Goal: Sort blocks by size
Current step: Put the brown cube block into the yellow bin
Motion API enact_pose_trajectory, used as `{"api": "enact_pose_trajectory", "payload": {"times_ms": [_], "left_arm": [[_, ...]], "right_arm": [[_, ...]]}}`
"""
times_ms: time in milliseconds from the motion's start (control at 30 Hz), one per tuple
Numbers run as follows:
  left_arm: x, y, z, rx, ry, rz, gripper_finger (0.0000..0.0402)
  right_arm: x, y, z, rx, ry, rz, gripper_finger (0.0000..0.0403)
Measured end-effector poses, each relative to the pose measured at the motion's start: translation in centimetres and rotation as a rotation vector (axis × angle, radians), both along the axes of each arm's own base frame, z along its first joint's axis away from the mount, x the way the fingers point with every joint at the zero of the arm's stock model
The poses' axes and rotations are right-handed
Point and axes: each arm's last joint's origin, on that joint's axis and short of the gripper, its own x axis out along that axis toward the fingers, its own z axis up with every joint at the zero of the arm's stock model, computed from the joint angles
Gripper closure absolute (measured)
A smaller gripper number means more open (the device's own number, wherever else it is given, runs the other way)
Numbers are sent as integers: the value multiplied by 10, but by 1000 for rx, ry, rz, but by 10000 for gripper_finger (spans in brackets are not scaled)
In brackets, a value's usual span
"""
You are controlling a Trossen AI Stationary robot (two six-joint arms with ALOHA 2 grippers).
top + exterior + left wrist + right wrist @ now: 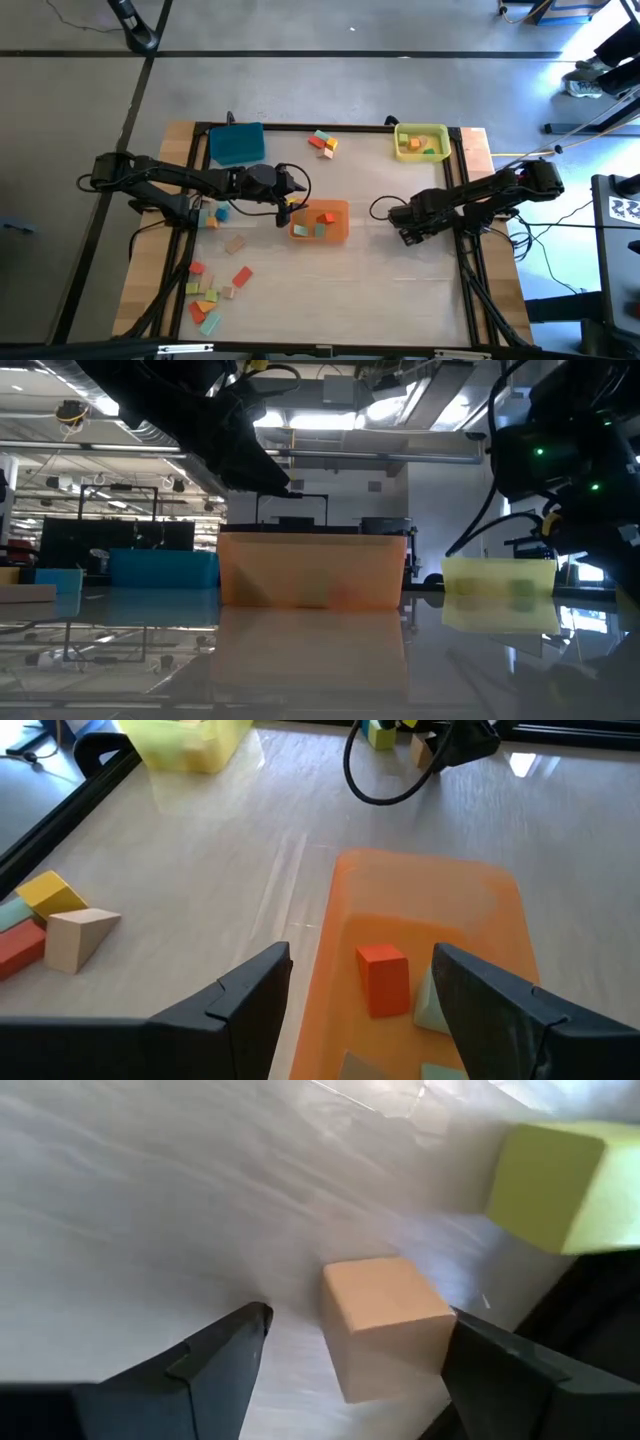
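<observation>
My left gripper (286, 207) stands open at the left end of the orange tray (343, 232). In that tray lie a red block (383, 980) and a pale green block (428, 1007), seen between the open fingers in the left wrist view. My right gripper (355, 1365) points down at the table, right of the orange tray, and is open. A tan cube (385, 1325) rests on the table between its fingers. A yellow-green block (560, 1185) lies just beyond it. In the high view the right gripper (407, 228) hides both of them. My right gripper comes at the tan cube from above, one finger on either side of it. One finger (510, 1370) stands right at the cube's side (445, 1330); I cannot tell whether it touches. The cube sits flat on the table.
A blue tray (237, 143) stands at the far left and a yellow tray (421, 141) with blocks at the far right. Loose blocks (215, 214) lie at the far middle (322, 143), beside the left arm and in a cluster at the near left (210, 292).
</observation>
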Motion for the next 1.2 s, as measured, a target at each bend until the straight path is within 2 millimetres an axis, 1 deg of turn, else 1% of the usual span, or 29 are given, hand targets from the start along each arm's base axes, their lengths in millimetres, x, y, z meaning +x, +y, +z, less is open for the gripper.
{"api": "enact_pose_trajectory", "payload": {"times_ms": [267,367,467,700,867,967,1033,1100,1200], "left_arm": [[0,0,0,11,1,-6,170],[0,0,0,10,2,-6,170],[0,0,0,10,2,-6,170],[0,0,0,7,1,-4,170],[0,0,0,5,1,-3,170],[0,0,0,7,1,-4,170],[0,0,0,8,1,-4,170],[0,1,0,8,1,-2,170],[0,1,0,9,1,0,170]], "right_arm": [[4,0,0,12,-36,6,117],[4,0,0,12,-41,6,127],[5,1,0,15,-51,5,159],[8,0,0,6,-77,23,268],[10,0,1,-15,-101,70,271],[17,-1,7,-60,-135,111,267],[25,-2,15,-88,-169,145,254],[33,-7,24,-119,-198,167,250],[43,-17,40,-172,-237,215,266]]}}
